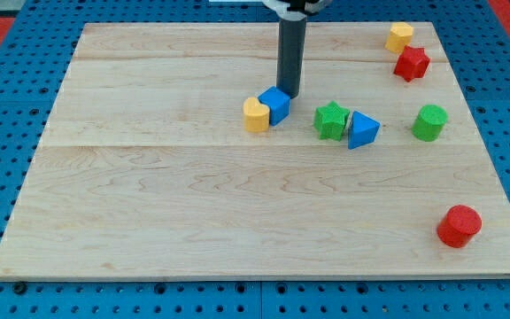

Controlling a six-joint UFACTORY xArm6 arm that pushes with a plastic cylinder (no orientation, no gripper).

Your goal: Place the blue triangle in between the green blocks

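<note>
The blue triangle [362,130] lies right of centre, touching the right side of the green star [331,120]. The green cylinder [429,122] stands further to the view's right, with a gap between it and the triangle. My tip [289,94] is down on the board at the top right edge of a blue cube [274,105], to the left of the green star and well left of the triangle.
A yellow block [256,115] touches the blue cube's left side. A yellow block [400,36] and a red star [411,64] sit at the top right. A red cylinder [459,225] stands at the lower right. The wooden board [193,204] ends at blue matting.
</note>
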